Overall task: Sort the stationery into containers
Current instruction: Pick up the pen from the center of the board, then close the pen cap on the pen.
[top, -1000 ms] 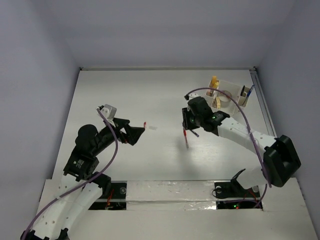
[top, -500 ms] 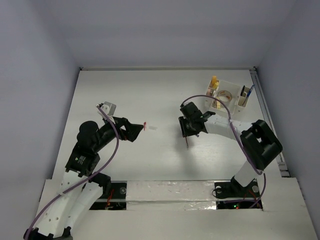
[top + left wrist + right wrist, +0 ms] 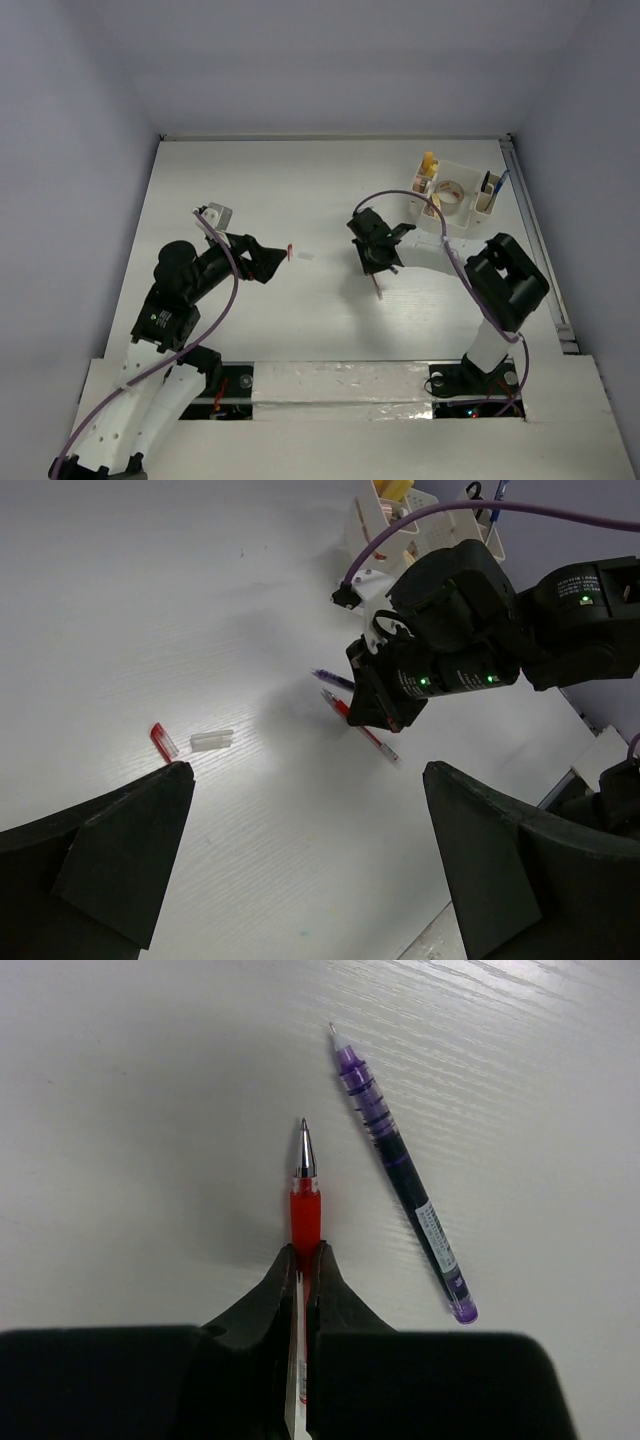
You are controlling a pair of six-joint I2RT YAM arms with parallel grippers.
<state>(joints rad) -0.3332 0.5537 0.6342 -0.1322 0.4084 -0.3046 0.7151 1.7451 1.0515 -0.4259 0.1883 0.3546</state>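
Note:
My right gripper [image 3: 306, 1255] is shut on a red pen [image 3: 305, 1205], tip pointing away, low over the white table. A purple pen [image 3: 400, 1170] lies on the table just to its right. From above, the right gripper [image 3: 377, 265] is mid-table, with the red pen [image 3: 378, 288] sticking out toward the near side. The cream organizer [image 3: 465, 215] stands at the far right, holding a tape roll [image 3: 450, 190], a yellow block [image 3: 428, 160] and a blue pen [image 3: 498, 182]. My left gripper [image 3: 278, 262] is open and empty; its view shows the red pen [image 3: 362, 732].
A small red cap [image 3: 289, 249] and a clear cap [image 3: 305, 256] lie just beyond my left gripper, also in the left wrist view as the red cap [image 3: 162, 742] and clear cap [image 3: 212, 740]. White walls enclose the table on three sides.
My right gripper has come down and closed on the red pen, and its arm has folded in closer. The left arm has hardly moved.

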